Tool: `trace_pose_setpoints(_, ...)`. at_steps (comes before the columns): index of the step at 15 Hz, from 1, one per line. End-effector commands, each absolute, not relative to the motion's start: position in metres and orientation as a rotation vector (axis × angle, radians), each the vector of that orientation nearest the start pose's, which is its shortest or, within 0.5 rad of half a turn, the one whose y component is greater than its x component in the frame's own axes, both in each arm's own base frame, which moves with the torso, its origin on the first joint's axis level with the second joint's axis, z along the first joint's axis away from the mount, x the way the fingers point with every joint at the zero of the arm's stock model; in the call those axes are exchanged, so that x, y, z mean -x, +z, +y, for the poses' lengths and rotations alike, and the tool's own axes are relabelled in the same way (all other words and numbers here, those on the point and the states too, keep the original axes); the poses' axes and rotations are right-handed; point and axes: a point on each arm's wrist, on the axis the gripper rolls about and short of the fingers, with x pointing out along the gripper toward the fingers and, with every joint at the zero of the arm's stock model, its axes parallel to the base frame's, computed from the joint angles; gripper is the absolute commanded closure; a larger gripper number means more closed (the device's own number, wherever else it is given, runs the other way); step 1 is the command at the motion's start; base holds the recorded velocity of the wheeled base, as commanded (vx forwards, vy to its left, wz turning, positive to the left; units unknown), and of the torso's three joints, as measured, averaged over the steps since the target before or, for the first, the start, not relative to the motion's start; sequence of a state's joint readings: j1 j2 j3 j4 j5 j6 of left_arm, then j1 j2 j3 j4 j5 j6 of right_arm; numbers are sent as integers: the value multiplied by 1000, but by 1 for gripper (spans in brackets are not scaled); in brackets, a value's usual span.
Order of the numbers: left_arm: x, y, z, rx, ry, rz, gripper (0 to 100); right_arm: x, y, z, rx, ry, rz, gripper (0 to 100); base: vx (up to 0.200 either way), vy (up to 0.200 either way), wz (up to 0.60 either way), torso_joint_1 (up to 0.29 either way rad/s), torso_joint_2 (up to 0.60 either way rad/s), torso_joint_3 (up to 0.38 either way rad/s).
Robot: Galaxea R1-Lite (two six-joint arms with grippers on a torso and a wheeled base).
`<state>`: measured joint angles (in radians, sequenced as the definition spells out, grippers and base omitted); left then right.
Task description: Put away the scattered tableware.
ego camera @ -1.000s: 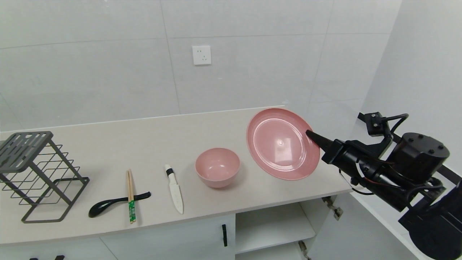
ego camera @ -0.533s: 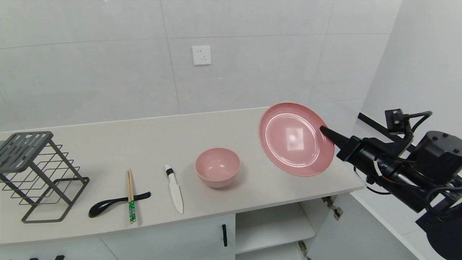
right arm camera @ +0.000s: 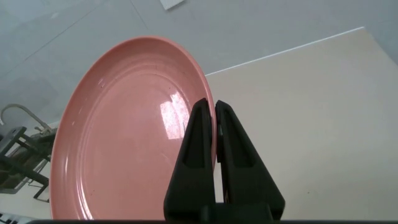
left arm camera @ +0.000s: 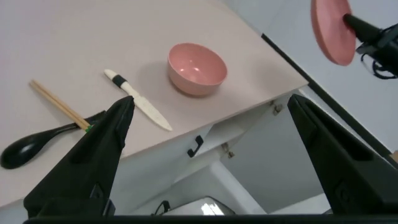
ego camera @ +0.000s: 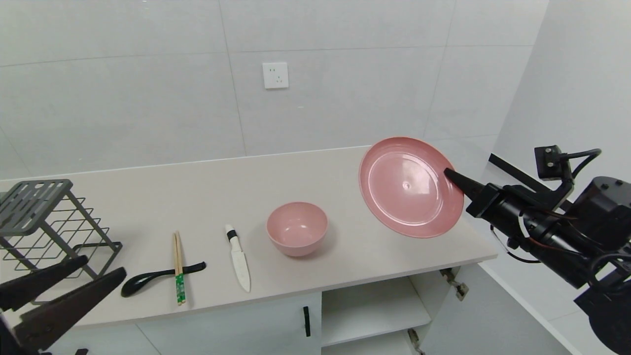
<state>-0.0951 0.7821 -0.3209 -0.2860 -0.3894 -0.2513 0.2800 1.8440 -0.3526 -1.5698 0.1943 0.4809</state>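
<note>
The right claw (ego camera: 451, 178) grips the rim of the pink plate (ego camera: 406, 190), tilted on edge above the right end of the tabletop (ego camera: 197, 197); the rack (ego camera: 44, 231) stands far left, beside the released left claw (ego camera: 104, 266).

Beige countertop (ego camera: 197, 197), wire rack (ego camera: 32, 202), black spoon (ego camera: 157, 274), chopsticks (ego camera: 176, 251), white knife (ego camera: 239, 259), pink bowl (ego camera: 297, 228)

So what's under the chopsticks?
The black spoon lies under the chopsticks, its handle crossing beneath them on the counter. The bit of handle right beneath them is covered.
</note>
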Motion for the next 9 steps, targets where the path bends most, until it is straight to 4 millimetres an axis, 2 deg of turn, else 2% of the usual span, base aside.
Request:
trace_pose_setpoints(1,-125,178,-25,265,-455,386,0,-261,128,77,-474,476,36,100,0,0,0,0,0,0)
trace_pose_setpoints(3,-154,181,-36,259,-476,439,0,-261,129,74,-472,470,31,100,0,0,0,0,0,0)
trace_pose_setpoints(4,-160,180,-39,257,-481,456,0,-261,129,74,-472,471,30,100,0,0,0,0,0,0)
trace_pose_setpoints(7,-192,160,-56,254,-514,568,0,-259,135,72,-473,470,7,100,0,0,0,0,0,0)
trace_pose_setpoints(9,-214,149,-63,259,-504,570,0,-259,136,70,-474,463,1,100,0,0,0,0,0,0)
